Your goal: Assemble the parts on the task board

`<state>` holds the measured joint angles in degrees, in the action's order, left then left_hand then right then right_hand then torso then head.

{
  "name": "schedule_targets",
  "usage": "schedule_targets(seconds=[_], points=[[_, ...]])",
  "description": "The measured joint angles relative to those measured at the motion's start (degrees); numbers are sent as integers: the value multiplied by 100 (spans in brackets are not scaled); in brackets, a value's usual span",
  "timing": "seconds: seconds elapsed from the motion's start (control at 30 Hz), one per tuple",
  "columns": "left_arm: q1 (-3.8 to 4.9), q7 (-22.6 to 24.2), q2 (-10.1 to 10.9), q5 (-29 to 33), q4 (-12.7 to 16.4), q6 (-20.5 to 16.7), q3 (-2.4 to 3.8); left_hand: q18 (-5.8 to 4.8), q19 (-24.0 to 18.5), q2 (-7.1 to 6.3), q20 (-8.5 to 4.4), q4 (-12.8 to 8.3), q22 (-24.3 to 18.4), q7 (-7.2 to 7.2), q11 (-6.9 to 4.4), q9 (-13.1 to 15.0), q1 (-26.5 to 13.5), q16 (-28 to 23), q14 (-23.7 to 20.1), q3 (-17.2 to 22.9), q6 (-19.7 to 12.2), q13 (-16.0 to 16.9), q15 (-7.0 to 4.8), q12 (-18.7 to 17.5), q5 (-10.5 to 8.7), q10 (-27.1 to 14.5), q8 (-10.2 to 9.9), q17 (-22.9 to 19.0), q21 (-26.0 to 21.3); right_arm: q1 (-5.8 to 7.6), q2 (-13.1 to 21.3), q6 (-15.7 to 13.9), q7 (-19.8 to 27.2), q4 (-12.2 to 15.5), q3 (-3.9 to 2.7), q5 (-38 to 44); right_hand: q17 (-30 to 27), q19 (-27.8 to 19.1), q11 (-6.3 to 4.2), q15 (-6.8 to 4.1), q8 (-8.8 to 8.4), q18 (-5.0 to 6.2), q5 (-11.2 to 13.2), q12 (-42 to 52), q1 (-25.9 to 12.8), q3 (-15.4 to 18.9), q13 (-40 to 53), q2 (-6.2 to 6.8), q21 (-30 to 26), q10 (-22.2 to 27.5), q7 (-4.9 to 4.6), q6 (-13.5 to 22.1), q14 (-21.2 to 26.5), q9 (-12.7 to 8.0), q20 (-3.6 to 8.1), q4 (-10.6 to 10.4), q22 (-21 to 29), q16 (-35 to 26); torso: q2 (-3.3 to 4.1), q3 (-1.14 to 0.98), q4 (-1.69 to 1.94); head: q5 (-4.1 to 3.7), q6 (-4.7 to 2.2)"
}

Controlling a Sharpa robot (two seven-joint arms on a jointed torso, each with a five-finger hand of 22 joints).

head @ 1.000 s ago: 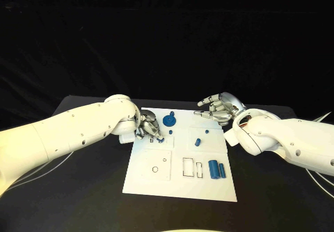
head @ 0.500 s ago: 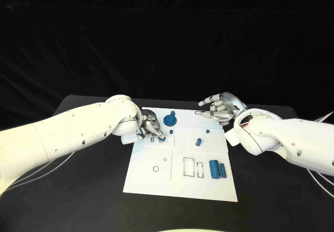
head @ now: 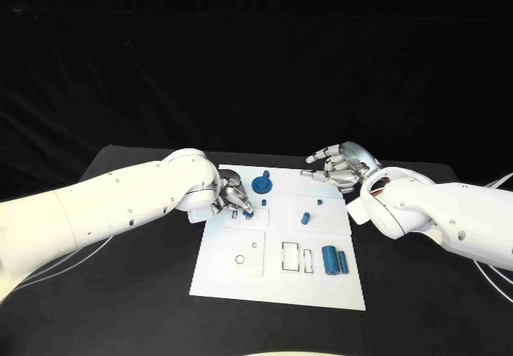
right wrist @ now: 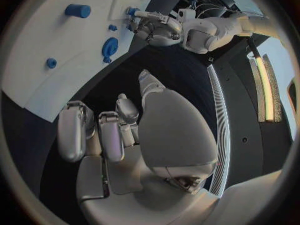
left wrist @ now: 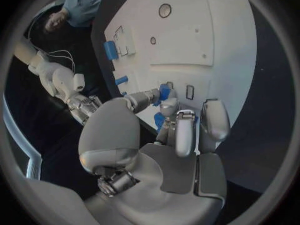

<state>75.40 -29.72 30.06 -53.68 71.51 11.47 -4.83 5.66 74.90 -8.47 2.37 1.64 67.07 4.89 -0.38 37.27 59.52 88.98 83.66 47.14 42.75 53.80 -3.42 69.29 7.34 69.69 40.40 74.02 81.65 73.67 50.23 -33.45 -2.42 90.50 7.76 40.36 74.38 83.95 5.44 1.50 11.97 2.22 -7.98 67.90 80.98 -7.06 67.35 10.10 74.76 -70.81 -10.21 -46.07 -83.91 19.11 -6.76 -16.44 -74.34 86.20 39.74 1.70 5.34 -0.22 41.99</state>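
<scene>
On the task board [head: 276,278], head view: left hand [head: 232,196] pinches a small blue part [head: 249,213] near the far-left corner; right hand [head: 336,167] hovers empty, fingers apart. Loose blue cylinders [head: 334,260] remain.

Left wrist view: fingertips [left wrist: 167,105] clamp the part at a slot. Assembly looks early.

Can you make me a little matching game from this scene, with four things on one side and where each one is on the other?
Things:
1. left hand
2. right hand
3. two blue cylinders
4. blue round part

Places:
A. lying side by side on the task board, toward its near right part
B. over the black table past the board's far right corner, holding nothing
C. at the board's far left part, fingertips down on a small blue piece
D. on the board's far part, between the two hands

Pairs: 1-C, 2-B, 3-A, 4-D
</scene>
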Motion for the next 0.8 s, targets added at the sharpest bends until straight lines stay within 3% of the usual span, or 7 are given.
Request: schedule_targets(seconds=[0.03,0.4,0.47,0.8], points=[[0,-1,0,-24,1,-14,-3,0,117,0,16,0,10,-1,15,0,0,0,45,0,1,0,-44,0,0,16,0,0,0,0,0,0,1,0,0,0,0,0,0,0,0,0,0,0,0,0,0,0,0,0,0,0,0,0,0,0,0,0,0,2,-1,2,-2],[0,-10,6,-197,14,-39,-15,-4,170,23,-12,0,175,-31,-50,0,-83,0,48,0,31,122,-51,46,21,216,1,0,66,0,5,4,6,1,0,-1,0,0,0,0,0,0,0,1,0,0,0,0,0,0,0,0,0,0,0,0,0,0,8,2,-7,10,1],[0,-15,10,-207,15,5,-15,-47,214,25,-54,0,204,-45,-56,0,-85,0,-12,0,45,129,-110,65,21,214,1,0,67,0,7,6,6,1,0,-1,0,0,0,0,0,0,0,1,0,0,0,0,0,0,0,0,0,0,0,0,0,0,9,2,-8,10,6],[0,-29,6,-266,9,124,-16,-47,222,44,-61,0,215,-78,-104,0,-165,0,-11,0,81,163,-110,66,21,306,1,0,69,0,3,12,10,-4,0,-1,0,0,0,0,0,0,0,1,0,0,0,0,0,0,0,0,0,0,0,0,0,0,9,1,-6,10,19]])
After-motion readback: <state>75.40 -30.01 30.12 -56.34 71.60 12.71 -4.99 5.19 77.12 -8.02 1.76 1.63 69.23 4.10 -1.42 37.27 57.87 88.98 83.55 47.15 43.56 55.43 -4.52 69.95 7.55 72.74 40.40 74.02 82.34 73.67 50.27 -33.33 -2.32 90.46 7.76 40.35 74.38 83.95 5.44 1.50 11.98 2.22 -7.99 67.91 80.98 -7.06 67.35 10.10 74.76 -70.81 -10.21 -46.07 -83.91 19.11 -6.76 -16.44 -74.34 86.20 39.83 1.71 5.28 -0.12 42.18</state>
